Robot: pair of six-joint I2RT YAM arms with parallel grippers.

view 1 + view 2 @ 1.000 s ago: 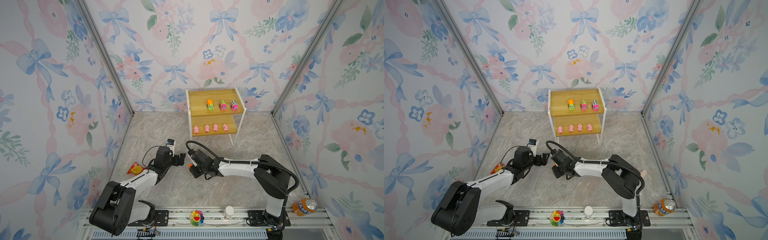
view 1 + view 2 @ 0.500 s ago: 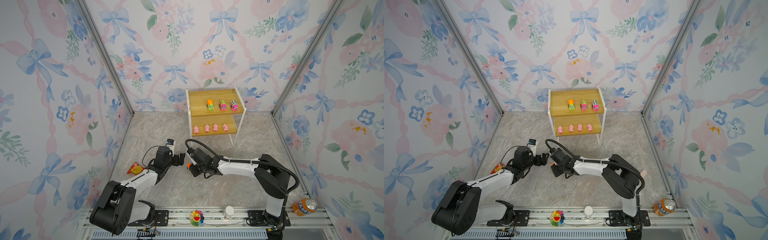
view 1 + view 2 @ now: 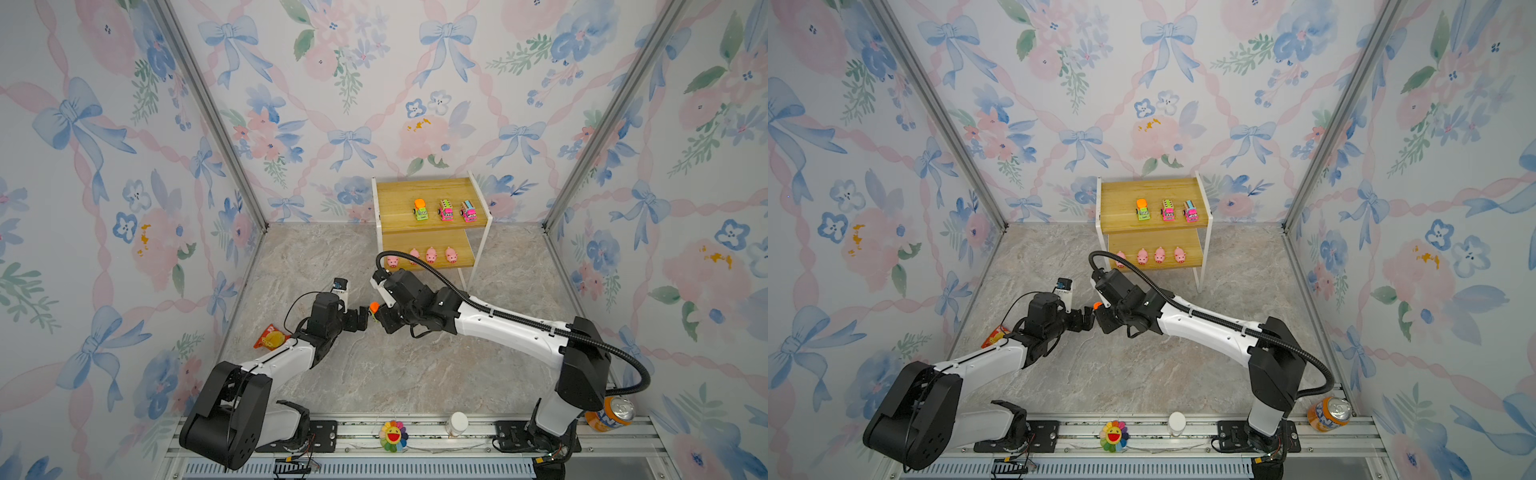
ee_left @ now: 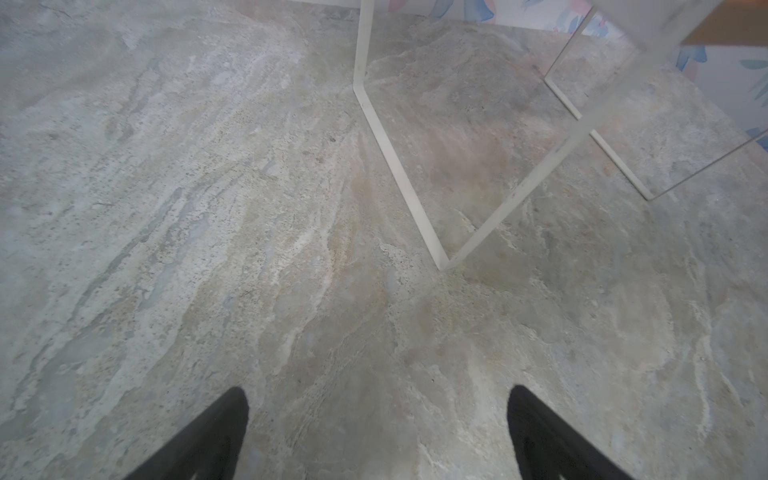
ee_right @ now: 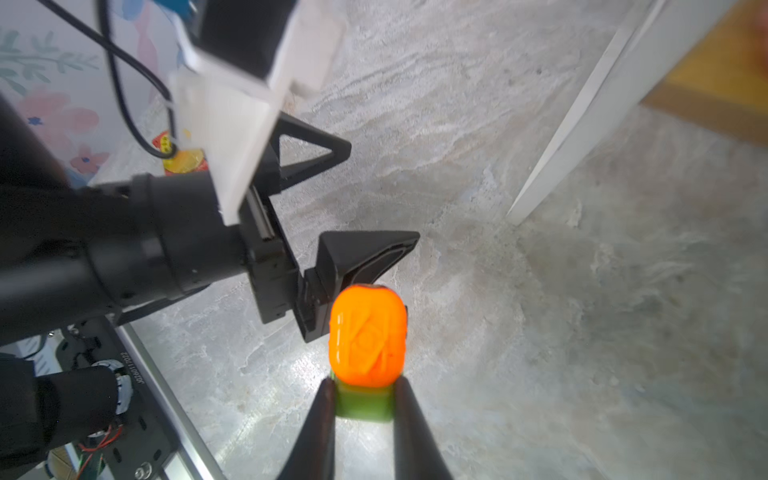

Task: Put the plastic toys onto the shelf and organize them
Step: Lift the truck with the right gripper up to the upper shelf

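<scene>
Green car (image 5: 368, 336): gripped; shifted slightly farther than a second ago.
Right pincer (image 5: 363, 399): has clamped onto the car's green body.
Left pincer (image 4: 378, 390): spread wide, empty, just left.

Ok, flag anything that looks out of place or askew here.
A snack packet lies loose on the floor by the left arm, and an orange can on the front rail by the right arm's base seems tilted. The shelf looks tidy; the one green car off it is clamped in the right end effector.
</scene>
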